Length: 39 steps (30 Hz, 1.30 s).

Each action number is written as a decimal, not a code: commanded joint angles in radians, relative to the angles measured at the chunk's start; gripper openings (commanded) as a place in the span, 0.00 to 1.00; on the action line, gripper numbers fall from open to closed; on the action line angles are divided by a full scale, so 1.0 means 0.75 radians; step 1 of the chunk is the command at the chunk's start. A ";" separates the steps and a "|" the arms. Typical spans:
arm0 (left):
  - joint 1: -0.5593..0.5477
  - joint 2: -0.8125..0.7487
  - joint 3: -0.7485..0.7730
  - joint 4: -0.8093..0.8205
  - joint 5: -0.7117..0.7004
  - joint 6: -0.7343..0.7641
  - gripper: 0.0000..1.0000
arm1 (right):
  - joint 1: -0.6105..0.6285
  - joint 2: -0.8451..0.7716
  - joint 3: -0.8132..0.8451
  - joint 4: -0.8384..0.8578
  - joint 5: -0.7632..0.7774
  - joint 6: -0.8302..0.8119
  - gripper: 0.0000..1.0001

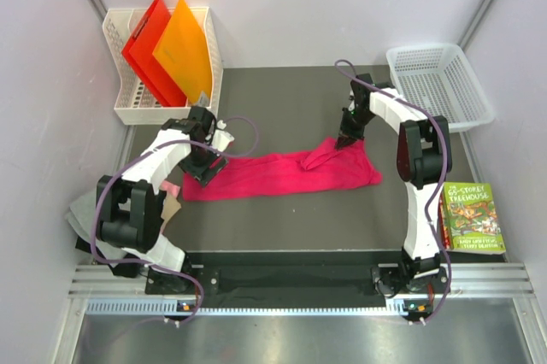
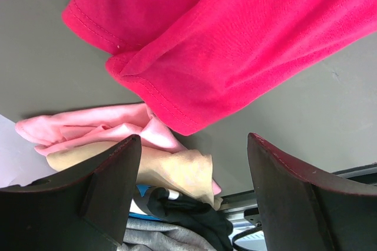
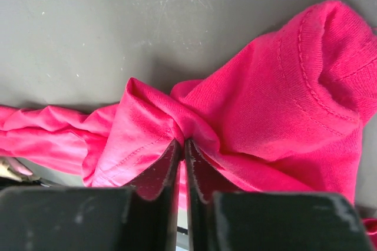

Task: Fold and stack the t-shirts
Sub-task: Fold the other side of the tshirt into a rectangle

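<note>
The magenta-pink t-shirt [image 1: 282, 174] lies stretched in a long band across the dark mat. My right gripper [image 1: 346, 139] is shut on a bunched fold of it [image 3: 177, 127] near its right end. My left gripper [image 1: 208, 169] is open and empty, just above the shirt's left corner [image 2: 177, 80]. In the left wrist view a pale pink shirt [image 2: 88, 130], a tan one [image 2: 177, 171] and a grey one [image 2: 165, 236] lie heaped at the table's left edge. The grey cloth [image 1: 84, 210] also shows in the top view.
A white rack [image 1: 128, 99] with red [image 1: 149, 48] and orange [image 1: 184, 48] folders stands at the back left. A white basket [image 1: 440, 82] stands at the back right. A green-covered book [image 1: 472, 217] lies at the right edge.
</note>
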 commanded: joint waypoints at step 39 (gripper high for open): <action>0.004 -0.073 -0.037 0.033 0.034 -0.024 0.77 | 0.089 -0.470 -0.462 0.039 -0.005 -0.012 0.04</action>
